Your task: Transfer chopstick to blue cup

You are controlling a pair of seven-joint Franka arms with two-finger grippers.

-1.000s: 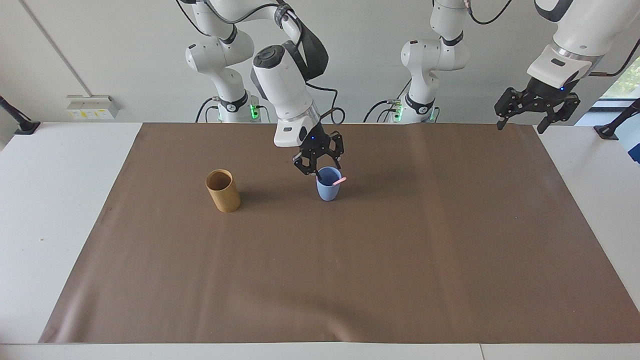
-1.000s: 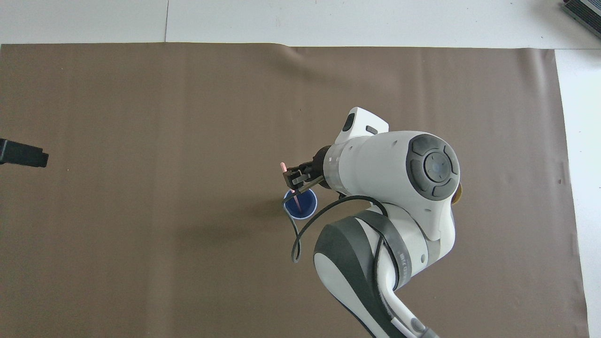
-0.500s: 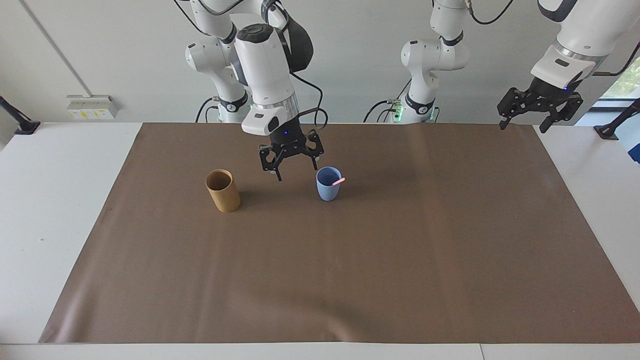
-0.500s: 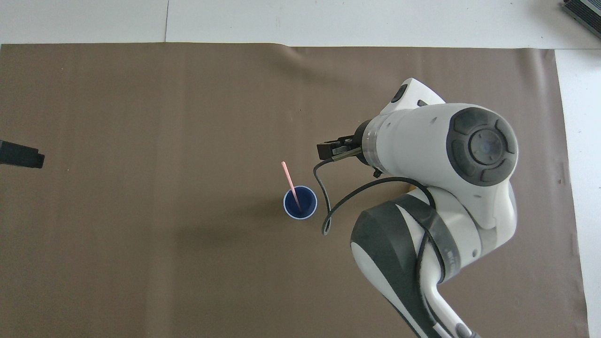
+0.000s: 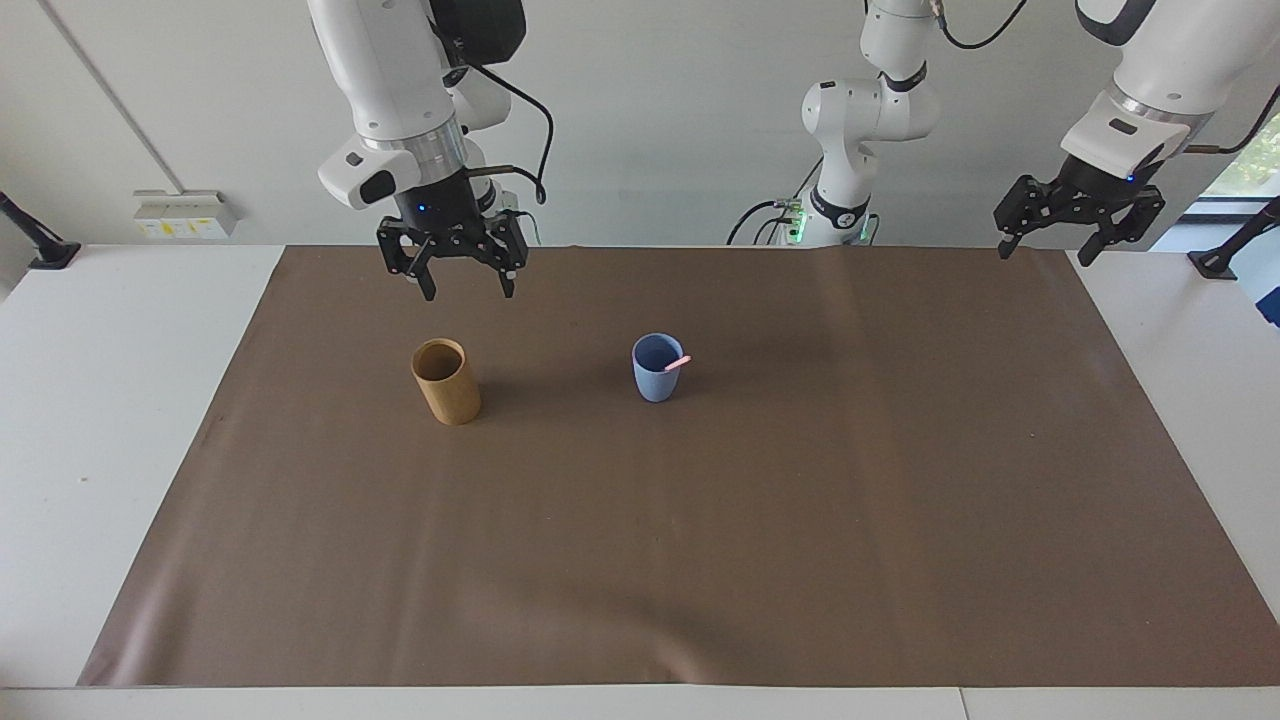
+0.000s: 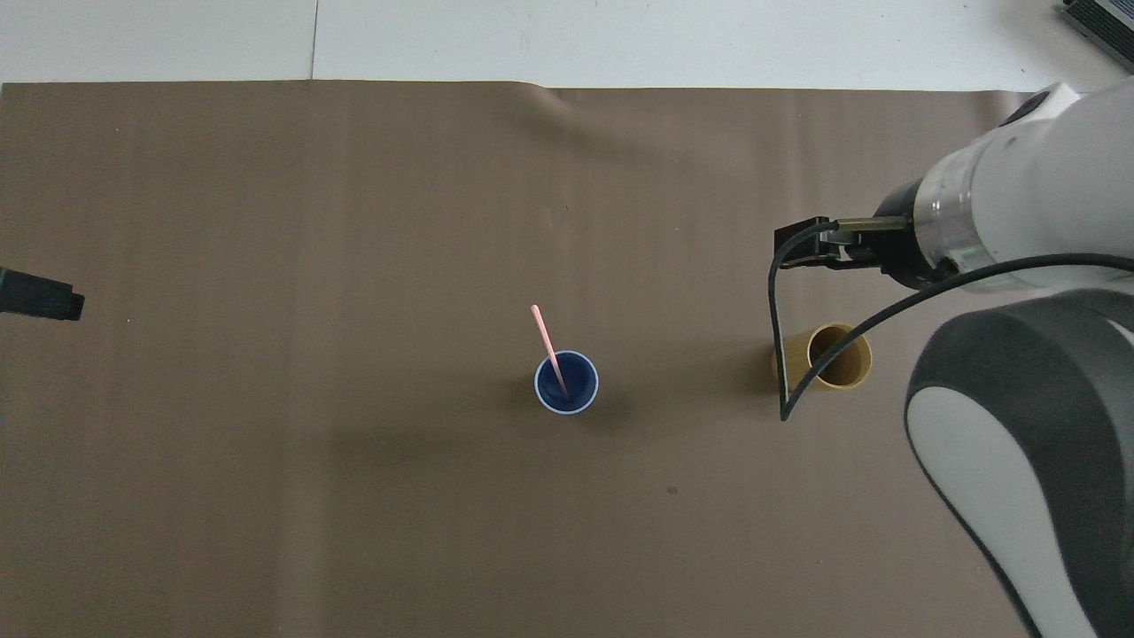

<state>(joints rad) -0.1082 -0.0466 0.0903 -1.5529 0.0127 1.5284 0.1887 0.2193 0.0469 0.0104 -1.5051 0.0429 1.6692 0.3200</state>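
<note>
Facing view: the blue cup (image 5: 657, 368) stands upright on the brown mat (image 5: 640, 560), about midway between the two arms' ends of the table. A pink chopstick (image 5: 679, 362) sits in it, leaning over the rim toward the left arm's end, only its tip showing above the cup. The tan cup (image 5: 446, 381) stands upright on the mat beside the blue cup, well apart from it, toward the right arm's end. The right gripper (image 5: 452, 271) hangs in the air over the mat, up above the tan cup, fingers spread apart and holding nothing. The left gripper (image 5: 1080, 228) waits raised over the mat's corner at the left arm's end, fingers apart and empty.

Overhead view: the chopstick (image 6: 547, 341) slants out of the blue cup (image 6: 567, 382), its upper end pointing away from the robots and toward the left arm's end. The tan cup (image 6: 831, 356) shows an empty inside, partly crossed by a black cable (image 6: 778, 337). The right gripper (image 6: 804, 249) is over the mat just past the tan cup. Only a dark tip of the left gripper (image 6: 40, 295) shows at the picture's edge.
</note>
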